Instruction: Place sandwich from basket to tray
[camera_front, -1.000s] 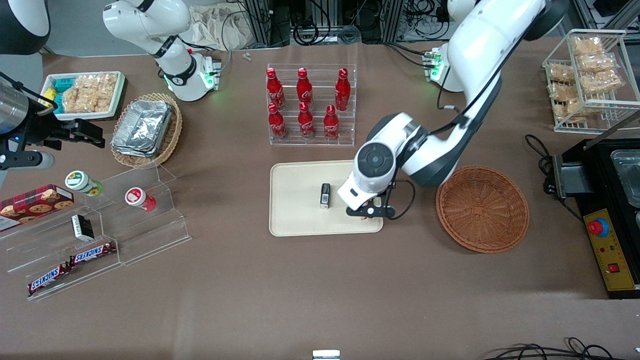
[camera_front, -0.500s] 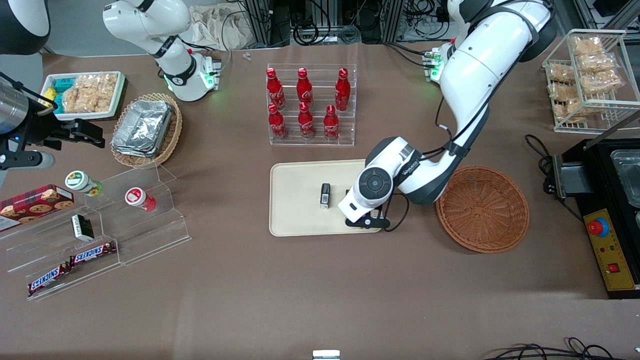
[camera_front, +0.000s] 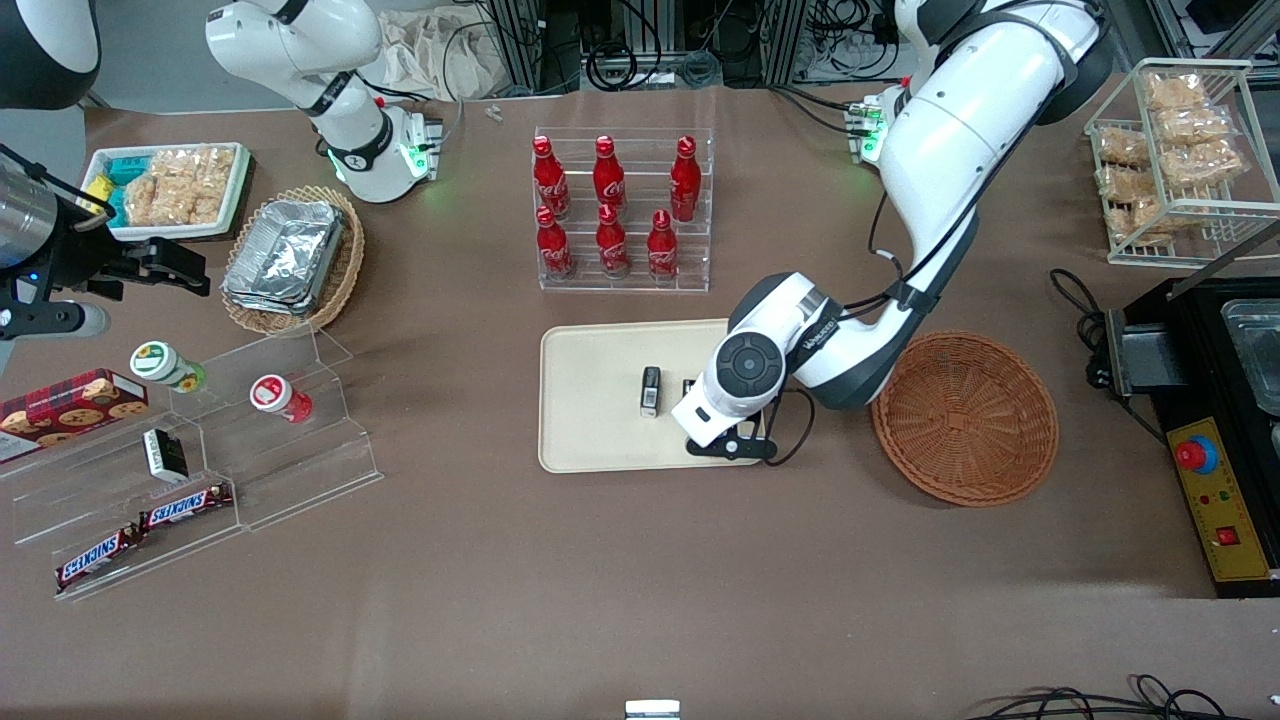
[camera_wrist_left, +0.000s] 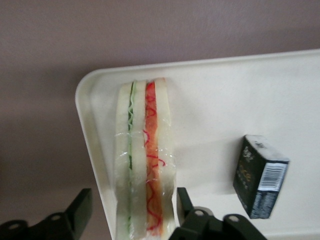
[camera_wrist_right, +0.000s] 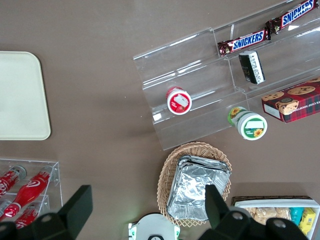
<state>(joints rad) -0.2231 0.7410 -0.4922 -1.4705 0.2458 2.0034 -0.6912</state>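
The sandwich (camera_wrist_left: 145, 160), white bread with green and red-orange filling under clear wrap, stands on edge in a corner of the beige tray (camera_wrist_left: 210, 100), close to its rim. My left gripper (camera_wrist_left: 133, 196) straddles it and is open. One finger stands well clear of the bread and the other is close beside it. In the front view the gripper (camera_front: 727, 446) hangs low over the tray (camera_front: 595, 425) at the corner nearest the round reddish-brown basket (camera_front: 965, 418). The arm hides the sandwich there. The basket holds nothing.
A small black box (camera_front: 650, 390) lies on the tray beside the gripper. A clear rack of red bottles (camera_front: 620, 210) stands farther from the camera than the tray. Toward the parked arm's end are clear snack shelves (camera_front: 200, 450) and an oval wicker basket with foil trays (camera_front: 290, 258).
The left arm's wrist has come down toward the tray's corner and shifted slightly toward the black box. The orange filling that showed at the gripper a second ago is now covered by the arm.
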